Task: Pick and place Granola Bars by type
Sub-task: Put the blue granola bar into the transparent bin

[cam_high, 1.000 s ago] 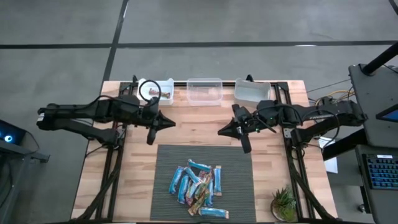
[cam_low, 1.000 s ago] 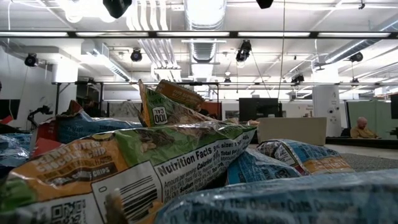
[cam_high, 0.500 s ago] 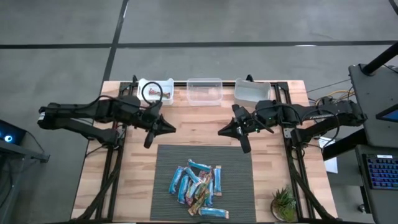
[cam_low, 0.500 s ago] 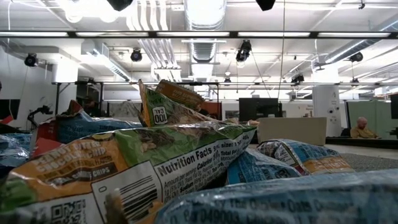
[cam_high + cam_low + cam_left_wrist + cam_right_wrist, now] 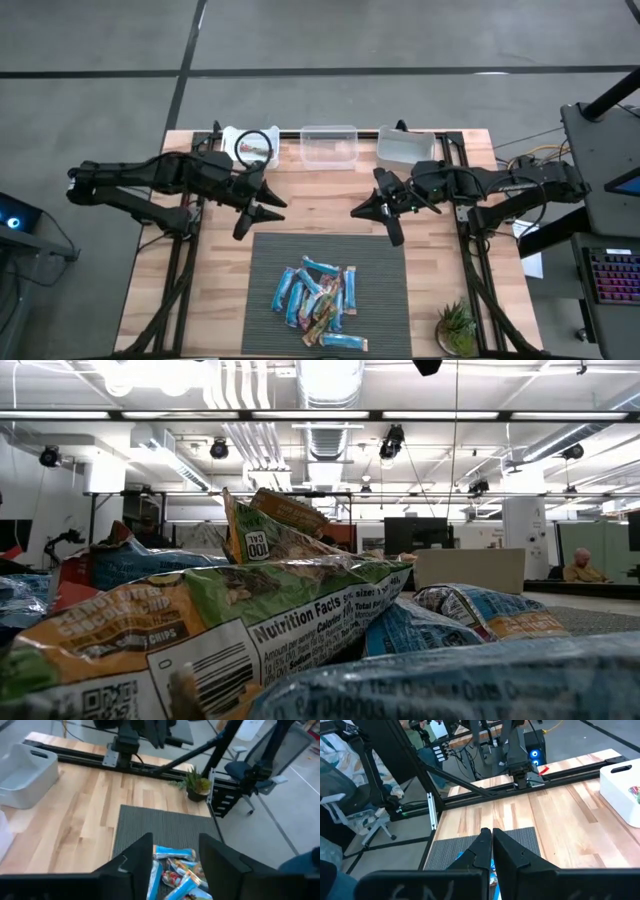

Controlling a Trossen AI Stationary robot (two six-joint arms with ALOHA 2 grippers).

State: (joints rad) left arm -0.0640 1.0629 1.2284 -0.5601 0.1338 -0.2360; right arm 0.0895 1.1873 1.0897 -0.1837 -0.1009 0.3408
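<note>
Several granola bars [image 5: 315, 295], mostly blue with some multicoloured ones, lie in a loose pile on the dark mat [image 5: 380, 255]. They fill the foreground of the low view [image 5: 250, 620]. My left gripper [image 5: 277, 208] hovers open over the wood just past the mat's far left corner. Its own wrist view shows the pile [image 5: 175, 875] between its spread fingers [image 5: 175, 842]. My right gripper [image 5: 354, 213] hovers shut beyond the mat's far edge, its fingertips together [image 5: 491, 832]. Neither gripper holds a bar.
Three bins stand along the far edge: a white one [image 5: 250, 147] at the left with a bar in it, a clear one [image 5: 329, 145] in the middle and a pale one [image 5: 405, 147] at the right. A small plant [image 5: 457, 325] stands at the near right corner.
My left gripper has opened from shut. It has also shifted a little toward the table's near edge, toward the mat. My right arm and the bars have kept still.
</note>
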